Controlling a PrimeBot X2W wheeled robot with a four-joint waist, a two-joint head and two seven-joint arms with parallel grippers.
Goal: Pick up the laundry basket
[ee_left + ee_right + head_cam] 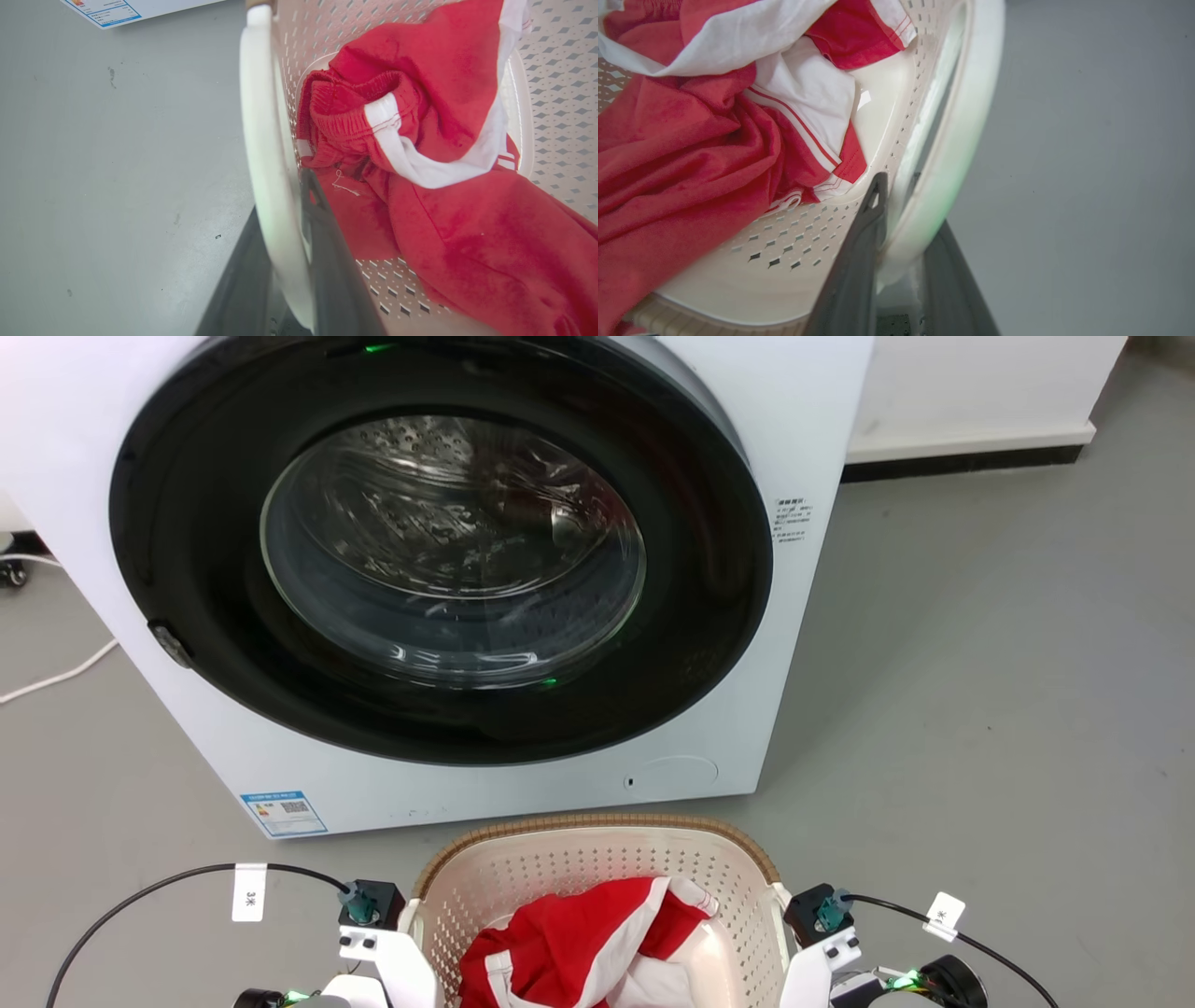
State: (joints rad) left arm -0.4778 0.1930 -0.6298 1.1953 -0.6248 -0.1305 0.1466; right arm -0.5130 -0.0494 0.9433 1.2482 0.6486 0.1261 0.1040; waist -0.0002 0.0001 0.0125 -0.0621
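Clamping laundry basket point(560, 873) handles point(266, 140) at 9 and 3 o'clock, left fingers point(336, 270) and right fingers point(854, 280) could slip if lift goes uneven.

Bright, even, diffuse light. The washer point(812, 448) throws a soft shadow on the floor point(980, 709) to its right, and its door glass point(453, 551) carries pale glare. Close to the wrist lenses, the left fingers point(336, 270) and right fingers point(854, 270) blur; the basket point(952, 186) handle glows faintly green.

A white front-loading washing machine point(803, 644) with a dark round door point(439, 546) stands on grey floor point(980, 709), near crumpled red-and-white clothing point(579, 943).
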